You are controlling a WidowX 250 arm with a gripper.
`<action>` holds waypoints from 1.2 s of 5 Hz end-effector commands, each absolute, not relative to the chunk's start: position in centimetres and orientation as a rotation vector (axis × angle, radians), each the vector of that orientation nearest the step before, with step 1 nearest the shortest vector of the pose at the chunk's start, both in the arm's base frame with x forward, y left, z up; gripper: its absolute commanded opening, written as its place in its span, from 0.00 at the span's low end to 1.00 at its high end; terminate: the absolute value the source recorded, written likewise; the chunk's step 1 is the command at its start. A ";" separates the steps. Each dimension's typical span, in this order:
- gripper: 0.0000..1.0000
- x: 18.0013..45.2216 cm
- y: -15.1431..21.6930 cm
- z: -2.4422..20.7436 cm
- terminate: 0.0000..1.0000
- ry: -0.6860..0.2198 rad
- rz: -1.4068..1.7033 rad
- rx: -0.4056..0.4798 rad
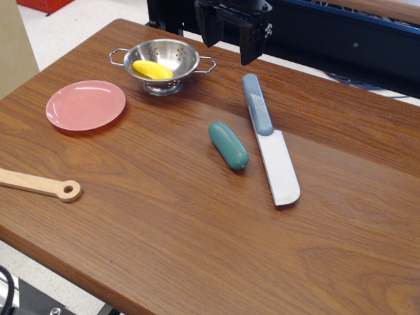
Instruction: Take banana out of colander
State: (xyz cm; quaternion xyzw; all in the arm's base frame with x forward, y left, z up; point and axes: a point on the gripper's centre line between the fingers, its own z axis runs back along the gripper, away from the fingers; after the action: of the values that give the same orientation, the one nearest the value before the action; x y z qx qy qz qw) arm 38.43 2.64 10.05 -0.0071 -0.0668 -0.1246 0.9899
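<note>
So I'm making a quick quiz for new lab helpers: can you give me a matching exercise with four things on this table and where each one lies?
Things:
1. banana
2. pink plate
3. wooden spoon
4. knife

Places:
A. at the left edge of the table, handle running out of view
B. inside the colander
C. right of the teal sausage, blade pointing toward the camera
D. flat on the table, left of and nearer than the colander

Pairs: 1-B, 2-D, 3-A, 4-C
</note>
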 end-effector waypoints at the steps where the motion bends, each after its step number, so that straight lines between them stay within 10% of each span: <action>1: 1.00 38.4 2.6 10.0 0.00 -0.134 -0.250 -0.014; 4: 1.00 39.9 9.4 12.0 0.00 -0.341 0.409 0.074; 6: 1.00 39.2 12.3 11.6 0.00 -0.298 0.863 0.116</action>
State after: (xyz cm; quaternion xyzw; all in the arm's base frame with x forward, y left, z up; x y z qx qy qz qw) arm 39.58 12.13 9.13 0.0585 -0.1063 0.4186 0.9000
